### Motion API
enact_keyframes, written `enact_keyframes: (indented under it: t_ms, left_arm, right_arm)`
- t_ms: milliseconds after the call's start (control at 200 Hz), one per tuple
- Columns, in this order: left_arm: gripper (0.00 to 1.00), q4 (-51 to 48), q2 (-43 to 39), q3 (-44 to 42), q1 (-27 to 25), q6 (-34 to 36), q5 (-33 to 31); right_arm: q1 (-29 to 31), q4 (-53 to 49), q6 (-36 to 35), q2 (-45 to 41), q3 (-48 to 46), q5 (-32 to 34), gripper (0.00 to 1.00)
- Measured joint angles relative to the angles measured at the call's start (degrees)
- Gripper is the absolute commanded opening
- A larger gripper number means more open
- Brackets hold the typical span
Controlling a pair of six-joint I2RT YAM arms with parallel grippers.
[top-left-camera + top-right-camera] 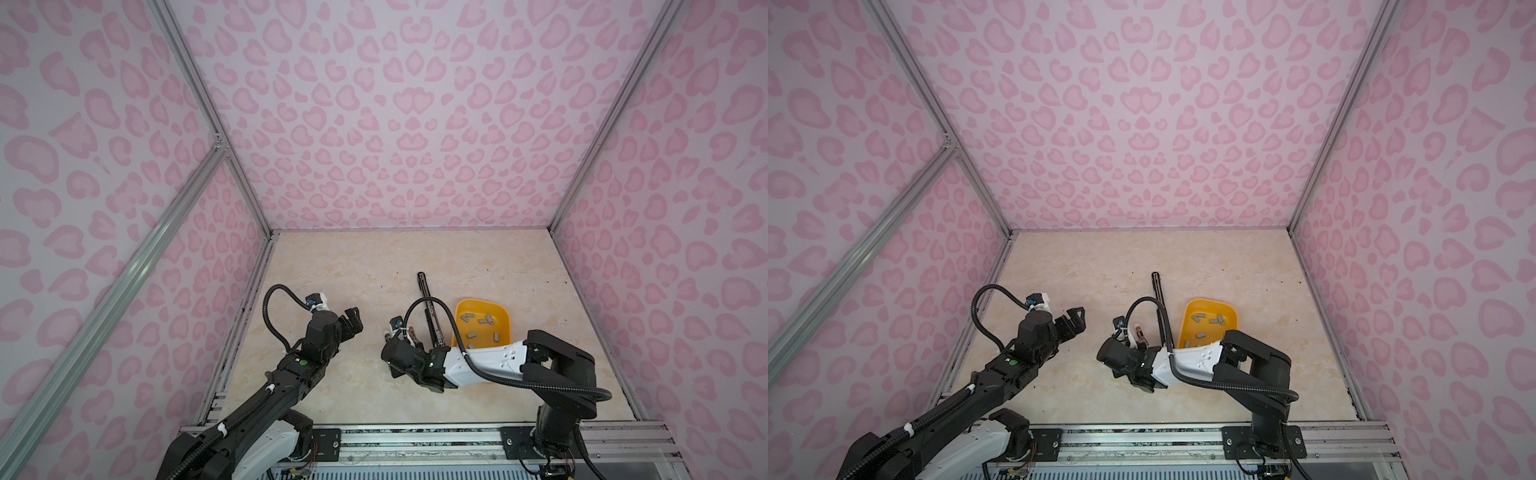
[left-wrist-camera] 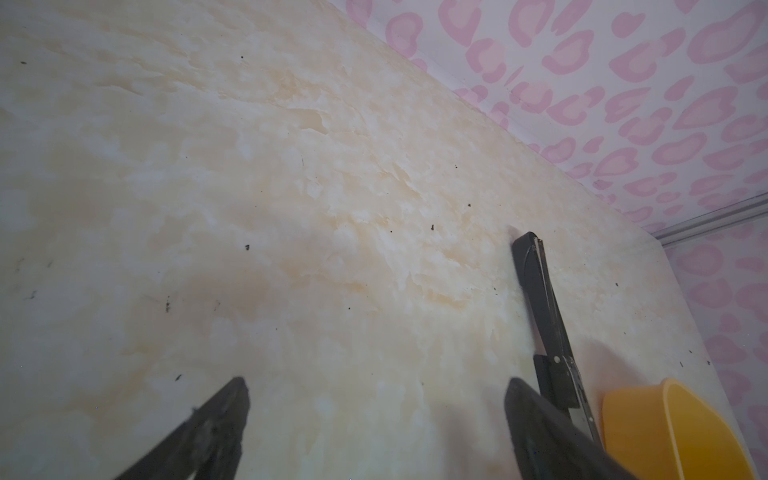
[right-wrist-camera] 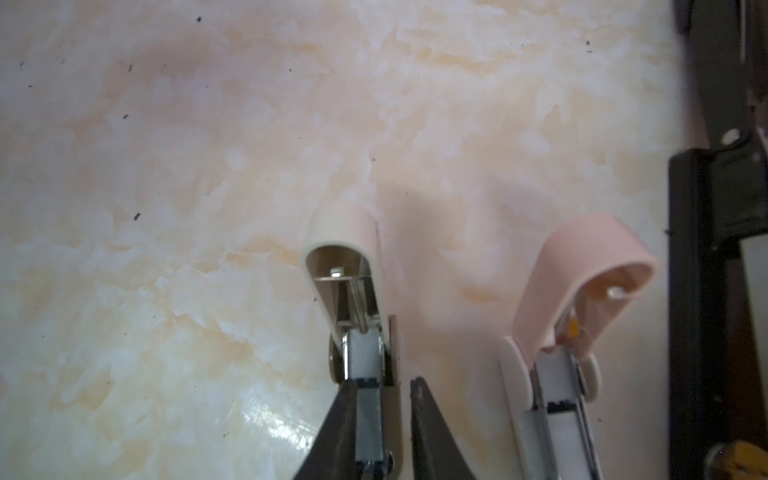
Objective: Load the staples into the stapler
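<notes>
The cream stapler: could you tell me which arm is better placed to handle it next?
Likely right: its fingers straddle the cream stapler and the yellow bowl of staples lies beside that arm; the left gripper hangs open, apart.

Hidden, cropped and blurred

In the right wrist view the cream stapler (image 3: 345,266), pink stapler (image 3: 582,282) and black stapler (image 3: 698,291) ran off the edges. Whether the right gripper (image 3: 382,415) pressed the cream stapler could not be told. In both top views the right arm (image 1: 486,359) covered the staplers' near ends, the bin's (image 1: 463,307) near side and some staples (image 1: 484,320). The left gripper's (image 2: 376,386) blurred fingers (image 2: 216,419) were cropped.
</notes>
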Motion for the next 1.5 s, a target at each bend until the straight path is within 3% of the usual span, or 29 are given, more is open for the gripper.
enact_keyframes:
  t_ms: [825,955,1125,1230,1365,1500]
  left_arm:
    - [0.97,0.00,-0.37,0.20,0.00,0.00,0.02]
    - [0.97,-0.15,-0.44,0.37,0.00,0.07,0.07]
    - [0.97,-2.67,-0.39,3.45,0.00,0.74,0.31]
    - [0.97,-8.17,1.57,8.39,0.00,-4.24,2.97]
    - [0.97,-14.03,3.63,11.13,0.04,-8.26,9.53]
    - [0.97,-13.68,-0.46,7.54,0.00,-6.43,6.16]
  right_arm:
    - [0.44,-0.50,0.24,1.68,0.63,-0.24,0.17]
    - [0.70,-1.92,-0.09,-0.81,0.74,1.07,0.22]
    - [1.51,-2.43,-0.20,-10.10,-2.45,5.22,0.27]
    - [2.91,-1.95,0.66,-16.06,-6.54,7.21,0.30]
    - [4.79,4.48,0.09,-22.10,-13.57,9.90,0.51]
    - [5.14,13.79,-4.09,-23.50,-20.15,10.25,0.52]
